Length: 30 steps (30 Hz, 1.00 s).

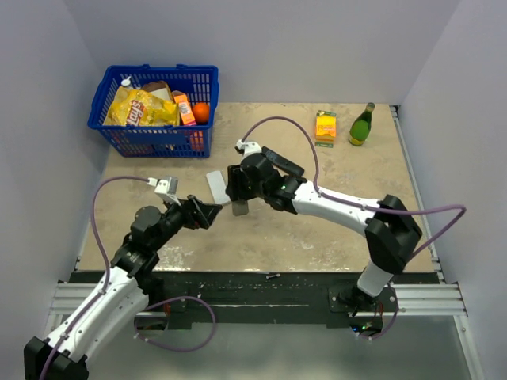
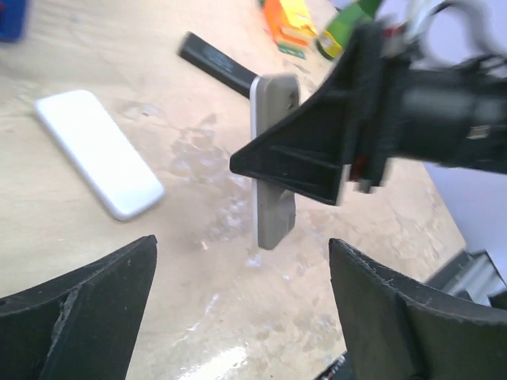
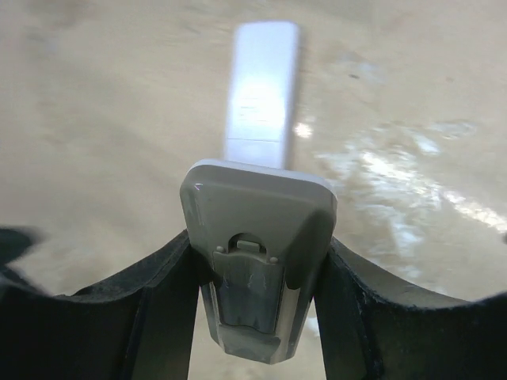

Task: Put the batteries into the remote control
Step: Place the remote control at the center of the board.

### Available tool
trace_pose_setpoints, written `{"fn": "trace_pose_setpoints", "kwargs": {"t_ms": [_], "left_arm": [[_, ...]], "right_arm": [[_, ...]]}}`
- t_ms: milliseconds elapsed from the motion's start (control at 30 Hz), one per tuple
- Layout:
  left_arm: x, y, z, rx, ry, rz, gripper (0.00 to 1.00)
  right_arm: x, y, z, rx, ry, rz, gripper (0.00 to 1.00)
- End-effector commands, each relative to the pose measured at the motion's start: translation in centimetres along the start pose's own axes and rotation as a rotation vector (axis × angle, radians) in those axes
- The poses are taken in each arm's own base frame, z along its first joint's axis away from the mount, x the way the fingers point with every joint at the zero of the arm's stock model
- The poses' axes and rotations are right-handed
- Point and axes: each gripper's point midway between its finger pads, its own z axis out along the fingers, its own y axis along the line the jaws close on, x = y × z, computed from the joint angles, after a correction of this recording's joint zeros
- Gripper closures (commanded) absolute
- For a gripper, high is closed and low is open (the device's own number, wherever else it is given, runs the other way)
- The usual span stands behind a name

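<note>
Two fingers of right gripper [image 3: 257, 305] clamped on remote control [image 3: 257, 214], held upright, closed battery cover toward wrist camera; cannot tell whether batteries inside. Spread wide at remote's 9 o'clock from above, holding nothing: left gripper [image 1: 212, 212]. Flat on table at 11 o'clock: white slab [image 1: 215, 186].

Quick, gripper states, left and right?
Left gripper: open, holding nothing.
Right gripper: closed on the grey remote.
</note>
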Motion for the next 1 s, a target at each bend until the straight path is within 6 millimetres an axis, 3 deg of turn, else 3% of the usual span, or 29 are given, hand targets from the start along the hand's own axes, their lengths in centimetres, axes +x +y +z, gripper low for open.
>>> {"fn": "trace_pose_setpoints", "kwargs": {"t_ms": [0, 33, 100, 200, 300, 333, 500, 567, 633, 767, 833, 867, 933, 967], "left_arm": [[-4.1, 0.9, -1.8, -0.149, -0.074, 0.099, 0.01], [-4.4, 1.4, -2.3, -0.191, -0.071, 0.116, 0.0], [-6.9, 0.4, -3.4, -0.194, -0.117, 0.192, 0.0], [-9.0, 0.6, -5.0, -0.242, -0.166, 0.285, 0.0], [-10.0, 1.2, -6.3, -0.284, -0.225, 0.334, 0.0], [-10.1, 1.4, -6.4, -0.291, -0.241, 0.337, 0.0], [-10.2, 1.5, -7.1, -0.291, -0.283, 0.349, 0.0], [-10.4, 1.9, -7.3, -0.313, -0.284, 0.355, 0.0], [-10.5, 1.8, -7.4, -0.31, -0.292, 0.354, 0.0], [-10.8, 1.8, -7.7, -0.319, -0.305, 0.353, 0.0], [-11.0, 1.8, -7.9, -0.322, -0.32, 0.345, 0.0], [-11.1, 1.7, -8.1, -0.323, -0.328, 0.338, 0.0], [-11.4, 1.5, -8.6, -0.321, -0.343, 0.329, 0.0], [-11.9, 1.2, -8.9, -0.32, -0.352, 0.329, 0.0]], "right_arm": [[3.0, -4.3, 2.6, 0.13, 0.185, -0.079, 1.0], [3.5, -4.7, 3.2, 0.149, 0.212, -0.091, 1.0], [4.9, -5.4, 4.7, 0.178, 0.277, -0.114, 1.0], [6.0, -6.0, 6.6, 0.209, 0.327, -0.12, 1.0], [6.5, -5.9, 7.7, 0.215, 0.357, -0.115, 1.0], [7.6, -6.3, 8.4, 0.225, 0.383, -0.118, 0.98], [8.1, -7.3, 8.8, 0.269, 0.394, -0.112, 0.64], [7.6, -7.5, 8.4, 0.287, 0.374, -0.113, 0.46], [7.1, -7.5, 8.1, 0.289, 0.359, -0.113, 0.35], [4.3, -6.6, 6.5, 0.256, 0.284, -0.11, 0.08], [3.0, -6.4, 5.7, 0.251, 0.245, -0.114, 0.02], [1.1, -6.5, 4.3, 0.264, 0.182, -0.114, 0.02], [-0.8, -7.4, 2.5, 0.293, 0.12, -0.109, 0.02], [-1.2, -8.9, 1.6, 0.329, 0.096, -0.1, 0.02]]}}
